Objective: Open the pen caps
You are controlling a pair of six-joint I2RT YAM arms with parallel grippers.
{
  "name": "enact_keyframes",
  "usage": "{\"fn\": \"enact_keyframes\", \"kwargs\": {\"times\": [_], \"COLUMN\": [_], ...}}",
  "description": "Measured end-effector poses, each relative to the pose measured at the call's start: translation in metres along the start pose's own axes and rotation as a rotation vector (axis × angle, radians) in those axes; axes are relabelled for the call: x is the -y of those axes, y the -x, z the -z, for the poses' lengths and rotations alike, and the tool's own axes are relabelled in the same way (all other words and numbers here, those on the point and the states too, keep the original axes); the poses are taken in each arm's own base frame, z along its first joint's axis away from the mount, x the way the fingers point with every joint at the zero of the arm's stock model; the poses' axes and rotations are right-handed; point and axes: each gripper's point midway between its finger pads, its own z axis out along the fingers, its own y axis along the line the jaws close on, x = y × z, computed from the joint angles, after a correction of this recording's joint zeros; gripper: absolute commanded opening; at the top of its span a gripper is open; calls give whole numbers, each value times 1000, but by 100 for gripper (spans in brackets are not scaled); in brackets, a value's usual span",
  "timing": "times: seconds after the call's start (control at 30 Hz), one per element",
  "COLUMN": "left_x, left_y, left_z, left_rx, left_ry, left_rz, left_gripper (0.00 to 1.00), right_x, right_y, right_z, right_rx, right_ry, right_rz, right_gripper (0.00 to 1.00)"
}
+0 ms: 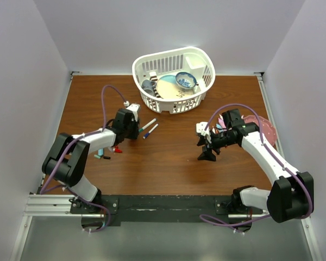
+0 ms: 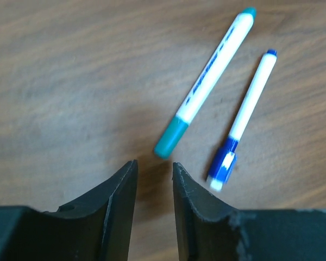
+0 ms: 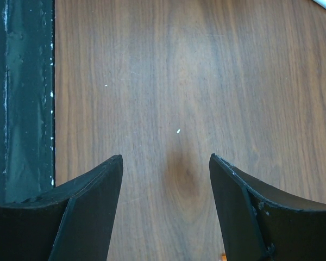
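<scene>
Right now the left jaws stand slightly parted with nothing between them; only the bare wood of the surface (image 2: 70, 81) shows in the gap. Just ahead of that gap, a touch to its right in the wrist view, lies the teal cap (image 2: 172, 136). It sits on the near end of a white marker (image 2: 214, 65) that stretches away from the jaws. Off the tip of the jaw on the right of that view lies the blue cap (image 2: 224, 163), on the near end of a thinner marker (image 2: 252, 95), beside the teal one and not touching it. I see the right jaws spread wide and released, holding nothing, with bare wood below. A dark strip (image 3: 22, 98) runs to their left. From overhead, the two pairs of jaws are well apart, with the white basket (image 1: 174, 73) beyond them.
</scene>
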Motion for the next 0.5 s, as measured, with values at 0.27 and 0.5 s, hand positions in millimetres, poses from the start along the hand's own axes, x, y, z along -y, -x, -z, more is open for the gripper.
{"fn": "enact_keyframes", "kwargs": {"times": [0.27,0.5], "left_x": [8,21], "left_y": [6,20], "left_z": [-19,-34], "left_rx": [-12,10], "left_ry": [-50,-114], "left_rz": [-66,-90], "left_gripper": [36,13], "right_x": [0,-1], "right_y": [0,0], "right_z": [1,1], "right_rx": [3,5], "right_ry": [-2,3], "right_rz": [-3,-7], "right_gripper": [69,69]}}
